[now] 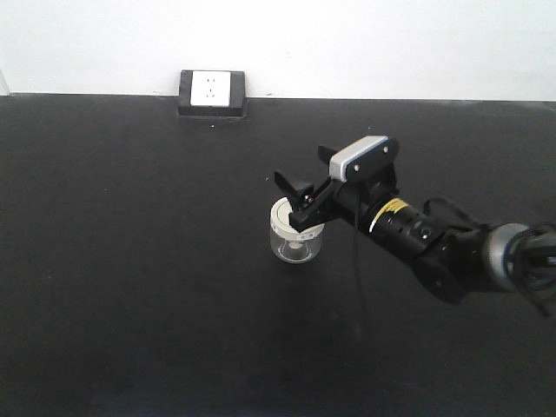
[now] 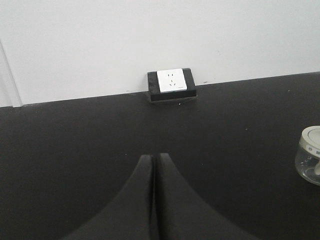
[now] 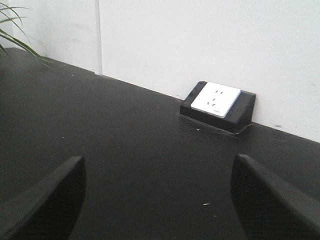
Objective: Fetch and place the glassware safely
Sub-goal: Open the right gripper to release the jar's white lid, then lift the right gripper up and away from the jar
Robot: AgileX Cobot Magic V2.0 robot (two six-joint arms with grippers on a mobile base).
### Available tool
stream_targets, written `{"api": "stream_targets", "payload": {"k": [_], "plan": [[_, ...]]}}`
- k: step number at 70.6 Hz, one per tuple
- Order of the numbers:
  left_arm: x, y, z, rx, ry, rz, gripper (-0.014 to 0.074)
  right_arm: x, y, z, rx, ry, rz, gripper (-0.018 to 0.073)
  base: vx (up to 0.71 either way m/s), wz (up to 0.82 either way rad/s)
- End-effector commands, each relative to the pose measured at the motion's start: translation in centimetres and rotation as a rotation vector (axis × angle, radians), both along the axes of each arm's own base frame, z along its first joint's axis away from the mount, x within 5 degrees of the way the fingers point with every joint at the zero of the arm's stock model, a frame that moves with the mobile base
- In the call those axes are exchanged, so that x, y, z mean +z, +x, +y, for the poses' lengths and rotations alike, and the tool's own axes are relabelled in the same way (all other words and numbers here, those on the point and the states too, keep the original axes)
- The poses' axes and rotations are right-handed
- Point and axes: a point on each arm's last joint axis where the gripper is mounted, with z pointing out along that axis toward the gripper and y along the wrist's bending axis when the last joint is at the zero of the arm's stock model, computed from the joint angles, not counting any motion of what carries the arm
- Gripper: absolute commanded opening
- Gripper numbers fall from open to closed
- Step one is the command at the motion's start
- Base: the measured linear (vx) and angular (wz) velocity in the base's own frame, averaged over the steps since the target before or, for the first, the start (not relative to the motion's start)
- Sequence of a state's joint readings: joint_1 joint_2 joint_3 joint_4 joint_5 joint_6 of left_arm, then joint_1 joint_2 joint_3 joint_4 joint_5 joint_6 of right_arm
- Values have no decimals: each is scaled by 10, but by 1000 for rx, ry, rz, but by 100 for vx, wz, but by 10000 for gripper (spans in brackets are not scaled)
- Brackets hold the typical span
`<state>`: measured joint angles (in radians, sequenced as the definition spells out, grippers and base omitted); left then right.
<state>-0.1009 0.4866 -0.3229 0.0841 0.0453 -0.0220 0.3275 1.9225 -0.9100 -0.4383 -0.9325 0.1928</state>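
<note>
The glassware, a small clear jar [image 1: 295, 241] with a cream-white lid, stands upright on the black table [image 1: 130, 261]. My right gripper [image 1: 295, 198] hovers open just over it, one finger overlapping the lid in the front view. In the right wrist view that gripper [image 3: 159, 159] is spread wide with only bare table between its fingers; the jar is out of that view. My left gripper [image 2: 152, 157] is shut on nothing, low over the table. The jar [image 2: 310, 155] shows at the right edge of the left wrist view, apart from that gripper.
A black-framed white wall socket [image 1: 211, 91] sits at the table's back edge against the white wall, also seen as the socket [image 2: 171, 82] and the socket [image 3: 217, 102]. Green plant leaves [image 3: 15, 35] reach in at the far left.
</note>
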Motion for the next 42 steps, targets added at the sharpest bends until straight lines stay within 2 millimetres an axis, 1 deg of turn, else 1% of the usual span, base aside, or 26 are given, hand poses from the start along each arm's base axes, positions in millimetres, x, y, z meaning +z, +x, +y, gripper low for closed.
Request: {"api": "stream_targets", "payload": {"k": [1, 5, 9, 16, 19, 24, 25, 29, 30, 32, 33, 34, 42], "plan": [[16, 1, -1, -12, -25, -97, -7, 50, -5, -7, -33, 13, -79, 546, 0, 0], [16, 1, -1, -12, -25, -97, -7, 64, -10, -11, -67, -16, -49, 530, 0, 0], [16, 1, -1, -12, -25, -97, -7, 81, -17, -17, -107, -8, -8, 503, 0, 0], [16, 1, -1, -12, -25, -97, -7, 107, -32, -32, -208, 28, 101, 417, 0, 0], [16, 1, -1, -12, -25, -97, -7, 119, -39, -38, -235, 34, 109, 360, 0, 0], [16, 1, -1, -12, -25, -97, -7, 133, -51, -45, -270, 15, 130, 256, 0, 0], [16, 1, -1, -12, -25, -97, -7, 136, -53, -47, -276, 12, 132, 216, 0, 0], [16, 1, -1, -12, -25, -97, -7, 147, -64, -53, -301, 0, 139, 118, 0, 0], [16, 1, -1, -12, -25, -97, -7, 150, -67, -54, -307, -3, 141, 74, 0, 0], [16, 1, -1, -12, -25, -97, -7, 154, -71, -56, -316, -7, 143, 45, 0, 0], [16, 1, -1, -12, -25, -97, -7, 157, -75, -58, -325, -10, 146, 1, 0, 0], [16, 1, -1, -12, -25, -97, -7, 159, -76, -59, -328, -10, 147, -15, 0, 0], [16, 1, -1, -12, -25, -97, -7, 178, -99, -70, -368, -4, 151, -10, 0, 0]]}}
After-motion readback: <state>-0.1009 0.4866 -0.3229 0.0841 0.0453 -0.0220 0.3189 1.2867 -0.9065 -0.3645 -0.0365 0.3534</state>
